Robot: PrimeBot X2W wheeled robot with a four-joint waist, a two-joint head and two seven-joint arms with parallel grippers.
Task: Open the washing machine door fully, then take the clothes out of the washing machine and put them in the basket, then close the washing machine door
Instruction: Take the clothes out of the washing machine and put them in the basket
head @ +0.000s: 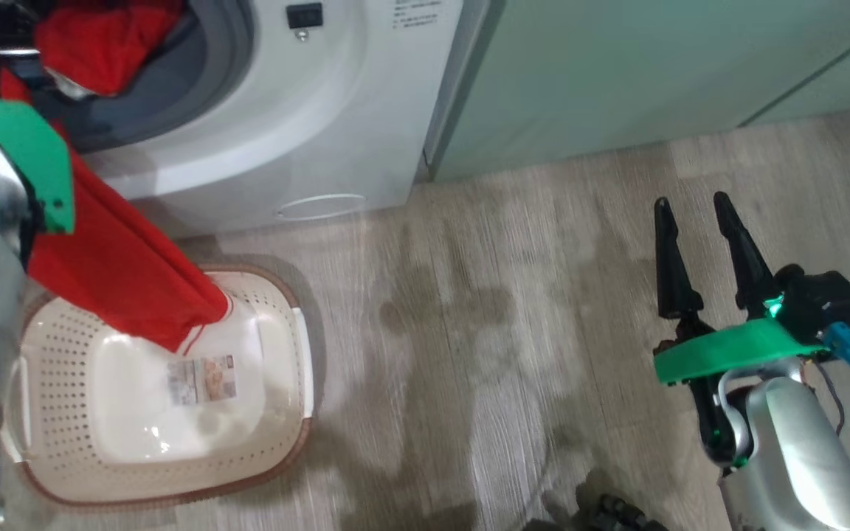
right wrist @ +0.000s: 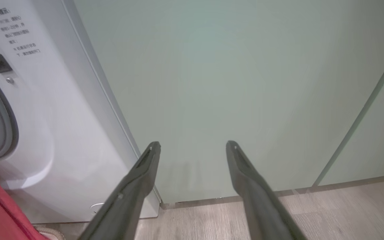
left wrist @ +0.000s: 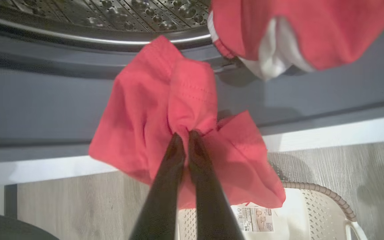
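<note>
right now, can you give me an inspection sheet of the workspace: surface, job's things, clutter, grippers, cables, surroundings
surface: wood-look floor, bare, with shadows
job's things: red clothes run from the washing machine drum opening down to the basket; their lower end hangs over the basket
clutter: nothing seen
grippers: left gripper shut on the clothes; right gripper open, holding nothing
cables: blue plug with a thin dark lead at the right wrist
surroundings: pale green cabinets beside the washing machine

Pinches the clothes (left wrist: 145,116) tight in left gripper (left wrist: 185,135); holds right gripper (head: 690,200) spread wide and empty, fingers (head: 742,251) pointing forward and somewhat down.
</note>
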